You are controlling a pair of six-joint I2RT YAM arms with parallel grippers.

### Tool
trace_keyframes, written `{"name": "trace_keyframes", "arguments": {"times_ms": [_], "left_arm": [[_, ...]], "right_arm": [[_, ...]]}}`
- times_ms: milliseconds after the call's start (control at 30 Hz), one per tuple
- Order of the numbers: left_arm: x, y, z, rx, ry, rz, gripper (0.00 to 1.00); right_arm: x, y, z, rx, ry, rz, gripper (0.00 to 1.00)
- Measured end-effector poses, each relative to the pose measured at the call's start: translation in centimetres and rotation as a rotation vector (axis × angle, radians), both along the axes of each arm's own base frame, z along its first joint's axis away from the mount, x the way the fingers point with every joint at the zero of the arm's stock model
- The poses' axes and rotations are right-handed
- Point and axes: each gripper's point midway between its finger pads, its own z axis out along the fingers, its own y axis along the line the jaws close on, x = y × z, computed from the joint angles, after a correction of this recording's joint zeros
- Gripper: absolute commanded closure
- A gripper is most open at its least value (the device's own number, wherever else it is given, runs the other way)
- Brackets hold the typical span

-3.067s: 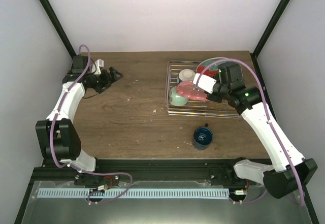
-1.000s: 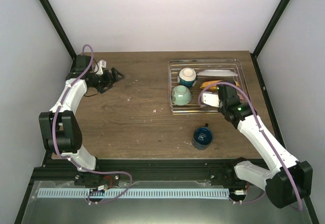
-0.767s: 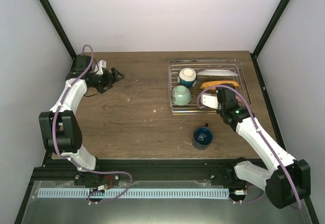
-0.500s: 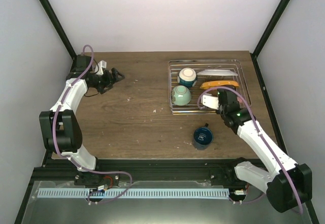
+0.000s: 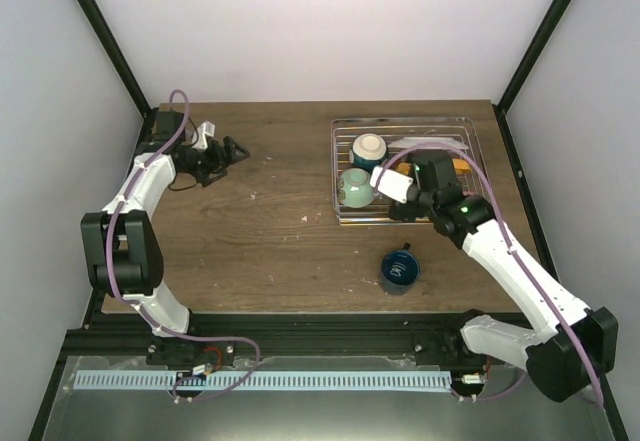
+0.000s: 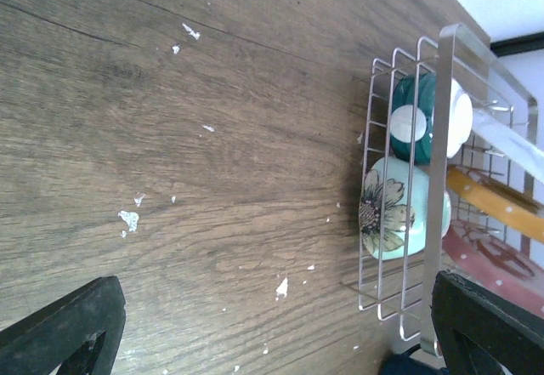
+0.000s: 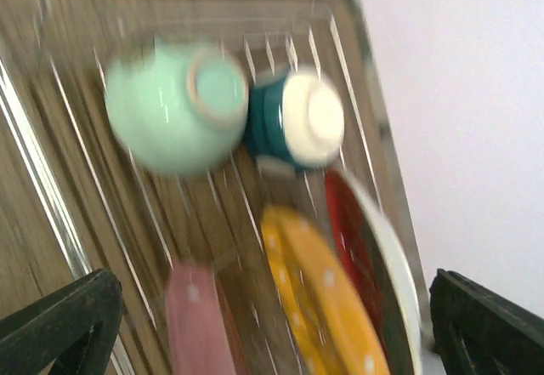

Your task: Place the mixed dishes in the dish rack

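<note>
The dish rack (image 5: 341, 131) stands at the table's back right. In it, a cream bowl with blue outside (image 5: 369, 149) and a pale green bowl (image 5: 355, 188) lie tipped at the left end. Seen blurred from the right wrist, the pink dotted plate (image 7: 197, 324), the orange dotted plate (image 7: 323, 298) and the red-and-teal plate (image 7: 374, 273) stand on edge. My right gripper (image 5: 403, 206) hovers open over the rack's front, holding nothing. The dark blue mug (image 5: 399, 270) sits on the table in front of the rack. My left gripper (image 5: 228, 150) is open and empty at the far left.
From the left wrist I see the rack (image 6: 435, 179) across bare wood dotted with white crumbs (image 6: 128, 219). Black frame posts (image 5: 525, 51) rise at the back corners. Table edges run close to the rack's right side.
My right gripper has opened, leaving the pink plate standing in the rack, and has risen and swung left over the rack. The left arm has barely shifted.
</note>
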Motion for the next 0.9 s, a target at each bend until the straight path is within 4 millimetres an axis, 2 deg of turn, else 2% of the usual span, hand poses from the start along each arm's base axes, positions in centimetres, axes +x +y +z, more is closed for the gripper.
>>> {"name": "trace_keyframes", "arguments": {"times_ms": [100,200,333,433,533,633,767,900], "left_arm": [[-0.2,-0.8,-0.2,0.035,-0.012,-0.031,0.0],[-0.5,-2.9,0.2,0.125,-0.041,-0.105,0.0],[-1.1,-7.5,2.3,0.254,-0.151,-0.268,0.0],[-2.5,-11.1,3.3,0.298,-0.222,-0.412,0.01],[-4.7,-13.4,2.7,0.322,-0.236,-0.536,0.01],[-7.0,-15.2,1.9,0.36,-0.24,-0.654,0.01],[-9.6,-16.8,1.0,0.408,-0.238,-0.772,0.01],[-11.1,-17.2,0.1,0.471,-0.23,-0.837,0.01]], "right_arm": [[1.0,3.8,2.3,0.199,-0.01,0.043,0.0],[3.4,6.5,5.7,0.403,-0.036,0.026,0.0],[9.3,9.1,11.6,0.627,-0.084,-0.068,0.0],[14.4,9.6,15.7,0.766,-0.119,-0.165,0.0],[18.8,7.5,18.4,0.899,-0.139,-0.312,0.0],[21.9,2.9,19.2,1.017,-0.145,-0.505,0.0],[22.8,-3.4,17.8,1.112,-0.126,-0.737,0.0],[22.7,-7.2,15.9,1.147,-0.096,-0.884,0.0]]}}
